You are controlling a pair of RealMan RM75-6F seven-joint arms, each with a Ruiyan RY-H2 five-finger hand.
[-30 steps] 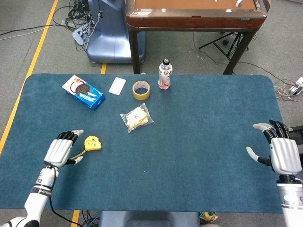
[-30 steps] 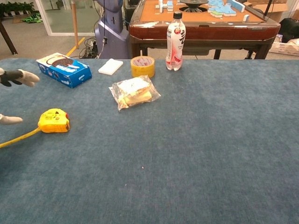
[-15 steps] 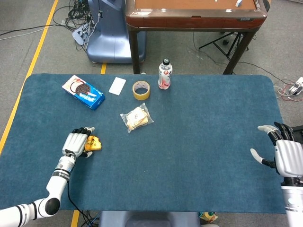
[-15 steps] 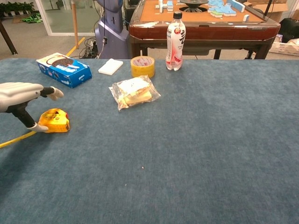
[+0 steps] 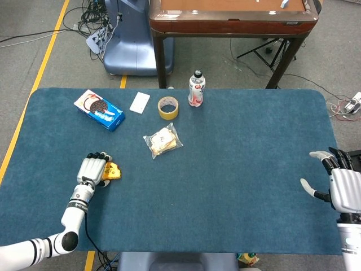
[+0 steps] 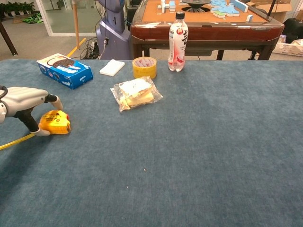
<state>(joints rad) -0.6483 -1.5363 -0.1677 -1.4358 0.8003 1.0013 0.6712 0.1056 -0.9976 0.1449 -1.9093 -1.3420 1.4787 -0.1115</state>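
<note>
Left hand fingers touch the boxy yellow tape measure.

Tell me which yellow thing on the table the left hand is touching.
The tape measure, low and boxy with its blade pulled out; the left hand rests over it. The tape roll stands far off.

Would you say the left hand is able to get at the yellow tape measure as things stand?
Probably yes. The left hand is already over the tape measure, its fingers touching the case on the left side. Nothing lies between them; the cookie box and the bagged sandwich sit well apart.
</note>
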